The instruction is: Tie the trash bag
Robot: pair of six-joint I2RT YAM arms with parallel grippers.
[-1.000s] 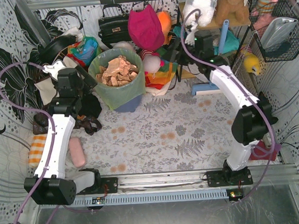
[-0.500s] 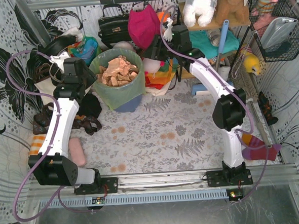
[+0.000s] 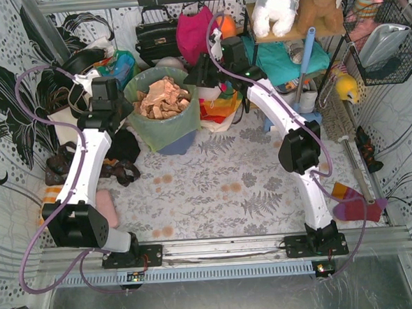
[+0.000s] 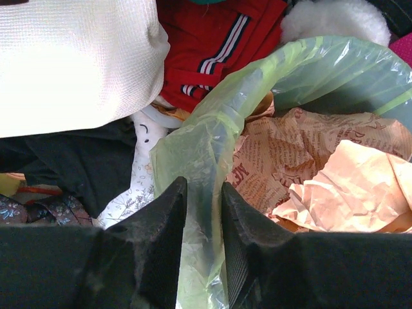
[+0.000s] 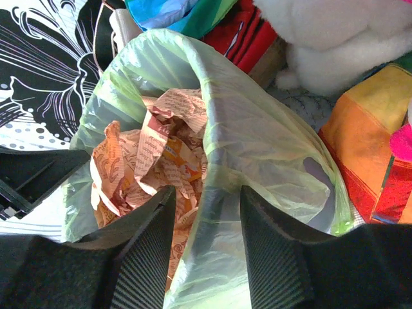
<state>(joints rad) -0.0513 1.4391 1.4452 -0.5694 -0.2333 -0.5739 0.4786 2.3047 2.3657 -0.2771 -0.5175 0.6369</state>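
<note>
The trash bag [image 3: 168, 125] is thin light-green plastic lining a blue-grey bin [image 3: 178, 144] at the back of the floral mat, with tan crumpled paper [image 3: 162, 95] heaped in its mouth. My left gripper [image 3: 124, 103] is at the bag's left rim. In the left wrist view its jaws [image 4: 203, 187] stand narrowly apart, with the folded green rim [image 4: 209, 138] running up between them. My right gripper [image 3: 196, 75] is at the bag's right rim. There its jaws [image 5: 206, 190] stand wider, open, astride the rim [image 5: 254, 138], one finger over the paper [image 5: 161, 154].
A cream tote [image 4: 71, 58] and dark clothes [image 3: 121, 147] crowd the bag's left. A black handbag [image 3: 155, 33], a magenta bag [image 3: 198, 32] and colourful cloth [image 3: 220, 104] lie behind and to the right. A pink object [image 3: 106, 207] and a striped sock [image 3: 352, 203] lie on the mat.
My right gripper has moved left to the bag's rim; the left one has barely shifted. Both pairs of jaws have narrowed, the left much more.
</note>
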